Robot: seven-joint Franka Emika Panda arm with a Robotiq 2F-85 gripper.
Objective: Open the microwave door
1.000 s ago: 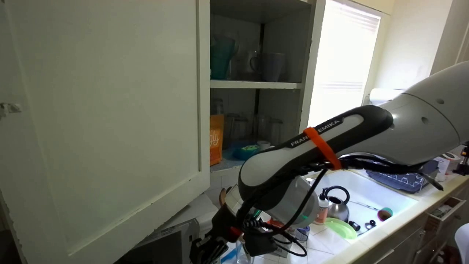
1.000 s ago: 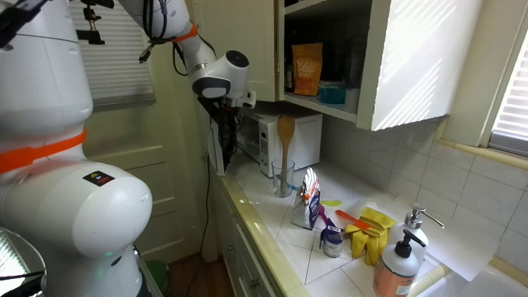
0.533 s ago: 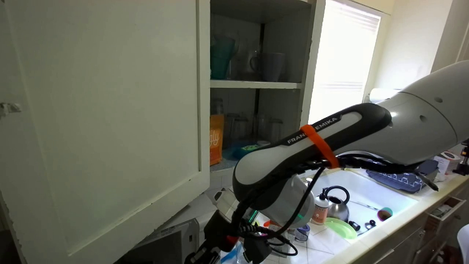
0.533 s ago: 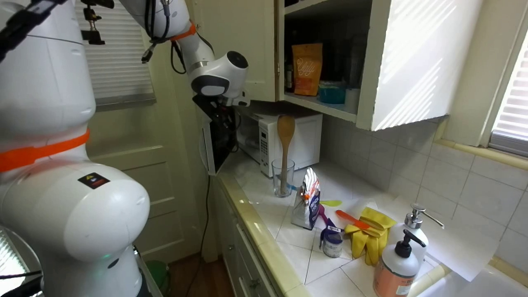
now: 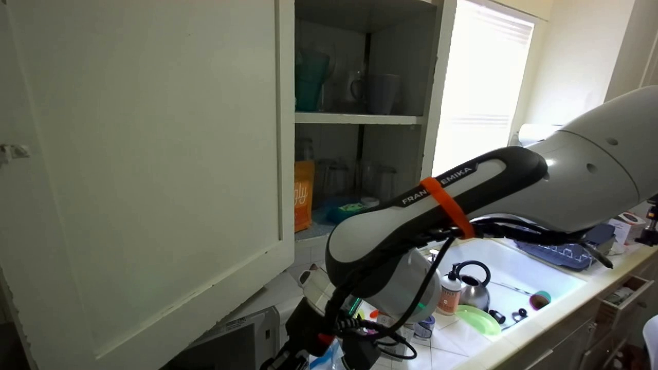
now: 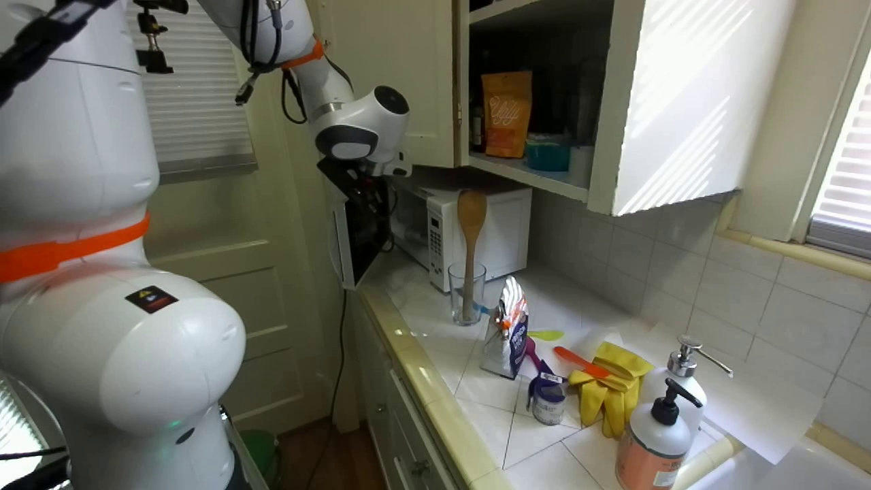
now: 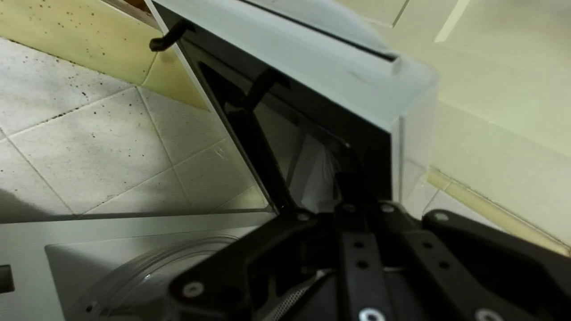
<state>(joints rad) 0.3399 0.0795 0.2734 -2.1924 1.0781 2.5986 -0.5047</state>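
Sunlight is striping the cupboard point(image 6: 687, 109) in this kitchen, and below it the white tiled bench point(image 6: 486, 395) is carrying a microwave point(image 6: 500, 228). The door point(image 7: 312, 107) is standing upright and swung well out, its inner face showing. Its width is running outward from the microwave at a wide angle, so that the free edge, bearing two dark hooks point(image 7: 171, 36), is jutting over the bench's yellow front lip.

What the coming move is turning on, I'm thinking, is which side of the door the claw point(image 7: 363, 196) is on. It is hanging on the inner side, between the door and the cavity point(image 7: 80, 263), close to the door's top edge; the door is therefore lying just past its tips, on the side away from the cavity. The fingers point(image 7: 363, 254) are lying together and, as far as I'm seeing, holding nothing; whether their tips are touching the dark inner face I cannot tell. Only one arm point(image 5: 493, 190) is working here.

The opening is looking mostly done. Any further shove would be going outward, away from the plate point(image 7: 156, 272) inside, and tips sitting so near the top edge could be slipping off over it.
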